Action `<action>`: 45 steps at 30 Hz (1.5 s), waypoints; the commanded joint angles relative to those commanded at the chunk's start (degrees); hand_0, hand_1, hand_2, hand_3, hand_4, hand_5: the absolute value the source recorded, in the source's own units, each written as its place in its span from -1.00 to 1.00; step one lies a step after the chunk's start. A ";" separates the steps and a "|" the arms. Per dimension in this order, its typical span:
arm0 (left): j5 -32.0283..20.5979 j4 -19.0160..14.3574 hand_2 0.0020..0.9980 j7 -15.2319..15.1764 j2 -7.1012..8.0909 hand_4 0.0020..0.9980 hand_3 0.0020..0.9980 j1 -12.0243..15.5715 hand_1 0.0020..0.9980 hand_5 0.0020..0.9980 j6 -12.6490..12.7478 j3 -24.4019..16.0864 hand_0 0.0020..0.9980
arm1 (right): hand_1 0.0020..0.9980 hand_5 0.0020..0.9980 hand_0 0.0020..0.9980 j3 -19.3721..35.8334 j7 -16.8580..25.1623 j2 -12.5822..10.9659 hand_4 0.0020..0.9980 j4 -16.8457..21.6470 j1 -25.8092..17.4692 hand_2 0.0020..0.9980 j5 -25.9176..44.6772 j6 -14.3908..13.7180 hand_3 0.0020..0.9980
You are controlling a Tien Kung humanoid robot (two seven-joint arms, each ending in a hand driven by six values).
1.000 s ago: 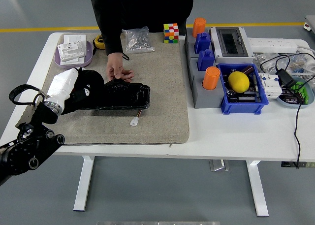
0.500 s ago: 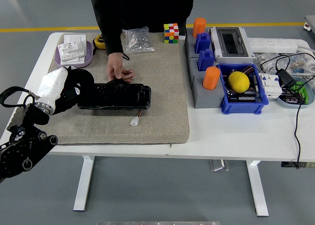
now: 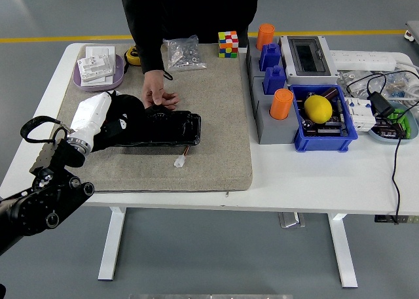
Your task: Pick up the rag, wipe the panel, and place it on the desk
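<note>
From the head view, we see our left hand (image 3: pixel 118 119) lying over the left end of the black panel (image 3: pixel 163 128) on the beige mat (image 3: pixel 209 129). Its front end is black against black, and we cannot tell whether its fingers are closed or whether the rag lies under it; we cannot pick out the rag at all. A person at the far side presses one hand (image 3: pixel 157 96) on the panel's far edge. A small white connector (image 3: pixel 179 160) lies on the mat just in front of the panel. To the right stands a blue bin (image 3: pixel 324 134) holding a yellow ball (image 3: pixel 317 108).
</note>
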 joint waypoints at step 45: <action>-1.96 -4.99 -0.01 2.18 -6.45 -1.00 -0.23 -8.54 -0.68 -1.00 -0.36 18.99 -0.47 | 0.11 0.32 0.43 -1.11 -0.57 -0.50 1.00 -0.31 0.44 0.35 -0.06 0.41 0.27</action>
